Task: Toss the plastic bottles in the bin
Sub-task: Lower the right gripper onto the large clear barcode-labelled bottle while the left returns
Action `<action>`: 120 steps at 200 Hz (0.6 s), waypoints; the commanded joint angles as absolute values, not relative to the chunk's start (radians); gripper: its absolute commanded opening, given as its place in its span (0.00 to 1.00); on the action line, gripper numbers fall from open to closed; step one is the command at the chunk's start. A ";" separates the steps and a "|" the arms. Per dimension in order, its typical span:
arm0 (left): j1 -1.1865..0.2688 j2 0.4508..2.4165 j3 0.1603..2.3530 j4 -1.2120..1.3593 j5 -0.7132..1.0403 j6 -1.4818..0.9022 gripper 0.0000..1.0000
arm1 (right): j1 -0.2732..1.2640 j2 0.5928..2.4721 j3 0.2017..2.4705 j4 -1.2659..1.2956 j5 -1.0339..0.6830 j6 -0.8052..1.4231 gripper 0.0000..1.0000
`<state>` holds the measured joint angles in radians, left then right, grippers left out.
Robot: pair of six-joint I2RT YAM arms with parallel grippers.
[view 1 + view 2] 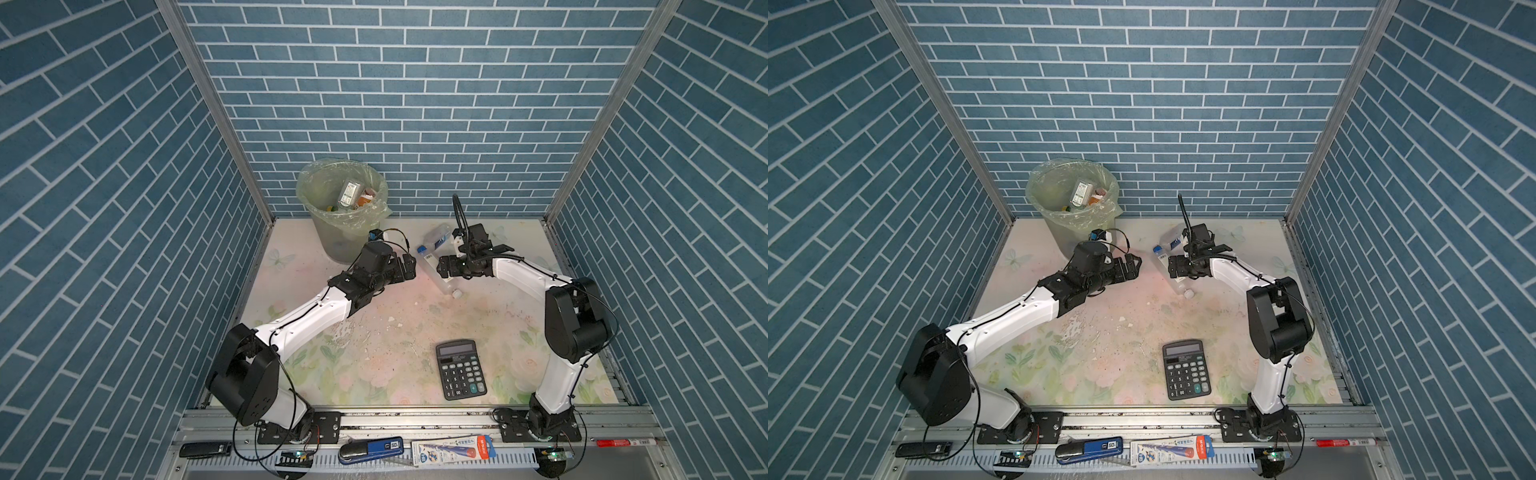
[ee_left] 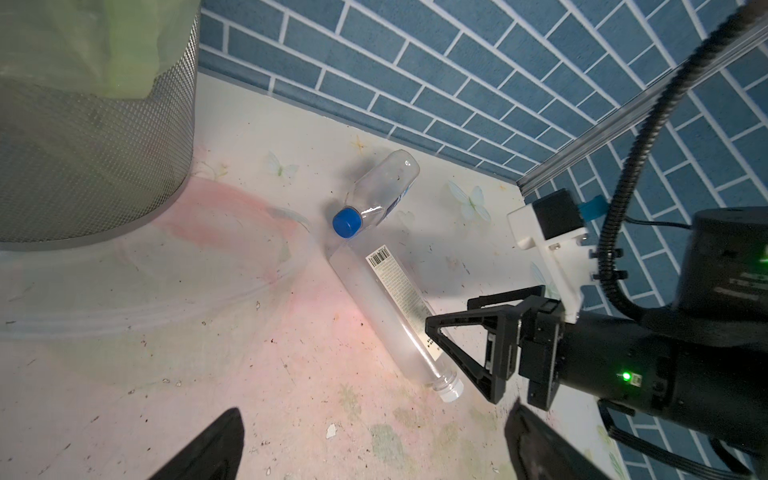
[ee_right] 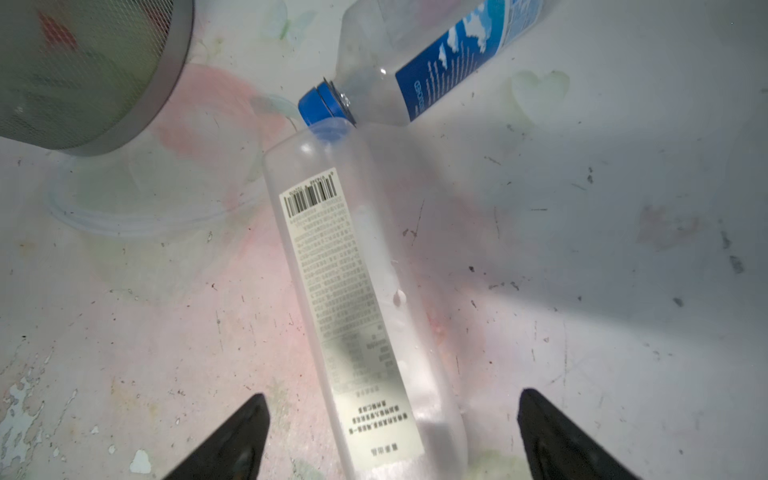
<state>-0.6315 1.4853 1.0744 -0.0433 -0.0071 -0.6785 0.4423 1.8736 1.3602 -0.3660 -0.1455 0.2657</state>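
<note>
Right wrist view looks down on a frosted bottle (image 3: 353, 291) with a white printed label, lying on its side on the floral table (image 3: 623, 249). The right gripper (image 1: 441, 267) sits over the bottle's cap end with its jaws spread wide, 1 finger on each side. Clear gaps separate the fingers from the bottle, so it grips nothing. A 2nd clear bottle (image 3: 436, 62), with a blue label and blue cap, lies at an angle beyond it, its cap touching the frosted bottle's base. Both top views place these 2 near the back of the table, to the right of the bin (image 1: 332, 239). The bin stands against the back wall and holds a few small items (image 1: 348, 193). The left gripper (image 1: 411, 268) hangs between the bin and the 2 lying bottles, jaws fully apart and empty. A black calculator (image 1: 460, 369) lies near the front.
</note>
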 commanded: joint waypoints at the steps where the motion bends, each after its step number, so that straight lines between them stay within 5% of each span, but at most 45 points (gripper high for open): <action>1: -0.636 1.480 1.065 -0.027 -0.010 -0.674 0.99 | 0.448 1.919 1.391 -0.350 -0.199 0.293 0.91; 68: -0.633 1.467 1.013 -0.009 -0.015 -0.701 0.99 | 0.477 1.990 1.391 -0.338 -0.187 0.305 0.80; 120: -0.628 1.454 0.996 -0.014 -0.015 -0.716 0.99 | 0.493 1.970 1.357 -0.332 -0.181 0.313 0.55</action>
<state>-0.6315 1.4849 1.0145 -0.0242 -0.0067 -0.7044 0.4847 1.9804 1.3605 -0.3355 -0.1837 0.3019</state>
